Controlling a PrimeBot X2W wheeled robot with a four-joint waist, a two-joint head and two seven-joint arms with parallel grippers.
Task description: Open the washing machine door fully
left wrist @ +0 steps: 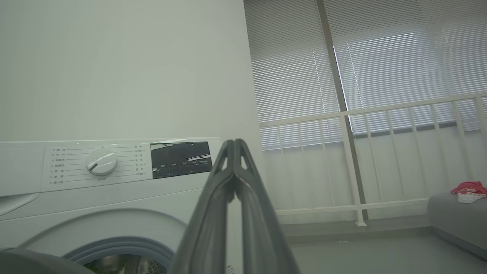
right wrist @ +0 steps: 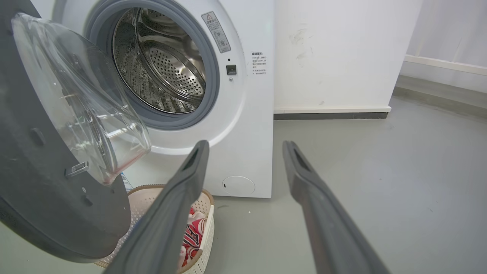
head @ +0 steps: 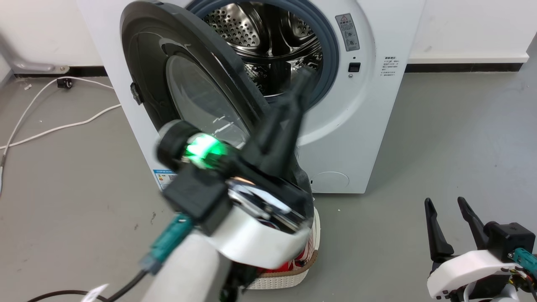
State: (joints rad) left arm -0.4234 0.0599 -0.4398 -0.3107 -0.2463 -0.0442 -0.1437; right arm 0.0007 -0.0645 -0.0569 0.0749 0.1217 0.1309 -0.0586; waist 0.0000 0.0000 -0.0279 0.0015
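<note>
While the white washing machine (head: 369, 126) fills twelve o'clock of the head view, its black door (head: 144, 63) stands swung partly open at ten o'clock. The left gripper (head: 304, 77), fingers pressed together on nothing, points toward the drum; the right gripper (head: 445, 203) is spread at five o'clock.

We find the perforated steel drum mouth (head: 268, 37) uncovered, but the round glossy black door (head: 188, 88) with its bulging clear glass bowl stands swung out across its left side, and our left gripper (head: 305, 77) sits before the opening. A white woven laundry basket (head: 289, 282) blocks the floor below the door. The bare grey floor (head: 453, 138) right of the white boxy washing machine (head: 356, 126) lies open.
</note>
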